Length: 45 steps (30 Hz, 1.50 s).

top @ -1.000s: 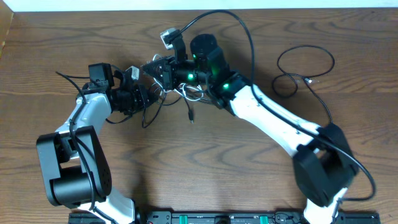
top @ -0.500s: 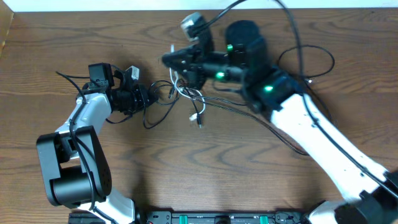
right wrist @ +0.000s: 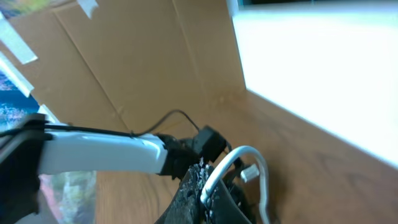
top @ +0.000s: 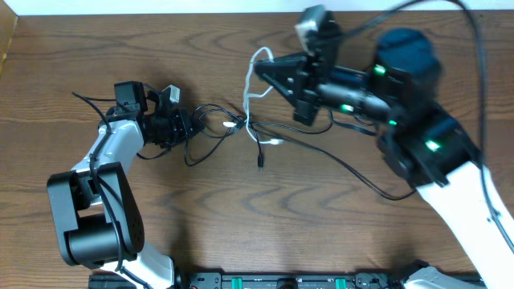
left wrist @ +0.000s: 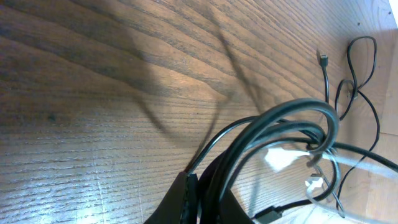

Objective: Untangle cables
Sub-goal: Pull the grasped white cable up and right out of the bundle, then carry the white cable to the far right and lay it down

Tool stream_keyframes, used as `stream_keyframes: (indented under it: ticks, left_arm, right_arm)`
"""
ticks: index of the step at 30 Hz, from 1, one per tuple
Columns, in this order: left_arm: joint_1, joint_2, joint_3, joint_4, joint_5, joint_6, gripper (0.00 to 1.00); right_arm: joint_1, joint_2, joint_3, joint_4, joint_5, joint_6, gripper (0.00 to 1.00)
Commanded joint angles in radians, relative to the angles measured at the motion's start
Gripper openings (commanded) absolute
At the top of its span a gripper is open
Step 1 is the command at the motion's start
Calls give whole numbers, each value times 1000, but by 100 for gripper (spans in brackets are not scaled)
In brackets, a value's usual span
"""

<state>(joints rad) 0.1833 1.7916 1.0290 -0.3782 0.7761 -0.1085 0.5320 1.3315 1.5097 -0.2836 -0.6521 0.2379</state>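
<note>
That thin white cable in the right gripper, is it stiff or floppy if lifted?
Probably floppy: the thin white cable droops in a curved loop from the right gripper. Likely light, since a pinch holds it. It may drag the thin black cables tangled with it.

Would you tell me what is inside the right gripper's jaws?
The white cable arches out of the shut right gripper. Its pinched stretch is hidden inside the grip.

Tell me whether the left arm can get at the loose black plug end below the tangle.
Probably not yet: the left fingers are shut on the black cables. The plug end has nothing over it, so releasing first should free the way.
</note>
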Motion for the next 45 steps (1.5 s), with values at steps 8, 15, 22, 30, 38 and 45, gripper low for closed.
stream_keyframes:
  ticks: [8,15,22,30,38,45]
  left_arm:
    - [5,13,4,-1,-6,-6,8]
    - [5,13,4,-1,-6,-6,8]
    - [5,13,4,-1,-6,-6,8]
    - [5,13,4,-1,-6,-6,8]
    - [5,13,4,-1,-6,-6,8]
    - [5,13,4,-1,-6,-6,8]
  right_arm:
    - [-151,-154,7,-35,-6,-53,1]
    - [-259,-242,7,-77,-6,-51,1]
    - [-321,-301,7,-88,-2,-52,1]
    - [-381,-298,7,-111,36,-51,1]
    - [-432,-307,7,-71,59,-8,1]
    - [-470,-296,7,-72,419,-4,1]
